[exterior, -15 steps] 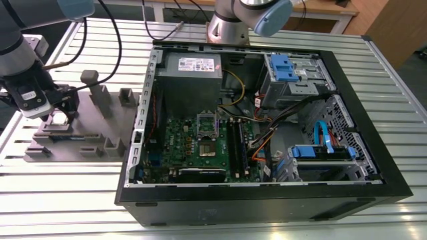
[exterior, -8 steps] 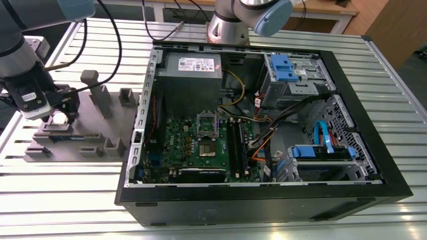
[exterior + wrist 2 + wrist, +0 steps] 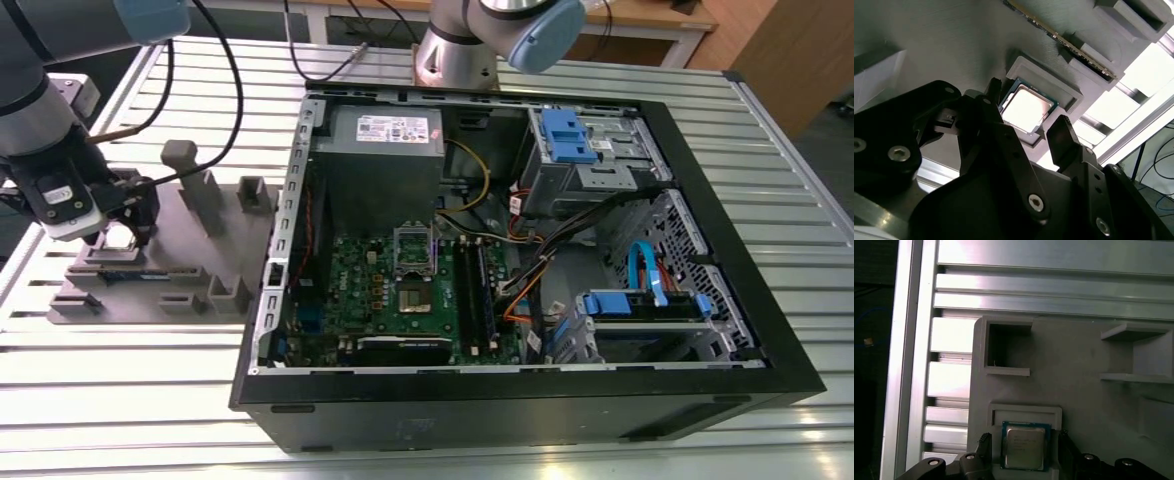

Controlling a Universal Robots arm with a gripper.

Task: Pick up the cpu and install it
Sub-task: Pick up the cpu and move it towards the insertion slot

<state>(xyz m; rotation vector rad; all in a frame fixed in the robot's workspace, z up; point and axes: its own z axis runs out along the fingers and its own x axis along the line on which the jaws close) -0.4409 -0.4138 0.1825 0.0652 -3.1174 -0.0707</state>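
The cpu (image 3: 118, 237) is a small silver square chip lying flat in a recessed seat of the grey plastic fixture (image 3: 174, 275) at the exterior view's left, outside the computer case. My gripper (image 3: 118, 222) hangs right over it. In both wrist views the cpu (image 3: 1026, 107) (image 3: 1025, 446) lies between my two black fingers (image 3: 1061, 135) (image 3: 985, 446), which stand apart on either side of it with a small gap to its edges. The gripper (image 3: 1027, 111) (image 3: 1024, 447) is open. The metal-framed socket (image 3: 415, 268) sits on the green motherboard inside the case.
The open black computer case (image 3: 747, 230) lies on a slatted metal table (image 3: 134, 380). Upright grey posts (image 3: 200, 190) rise from the fixture beside my gripper. A memory stick (image 3: 1064, 37) rests in a fixture slot. A second arm's base (image 3: 461, 55) stands behind the case.
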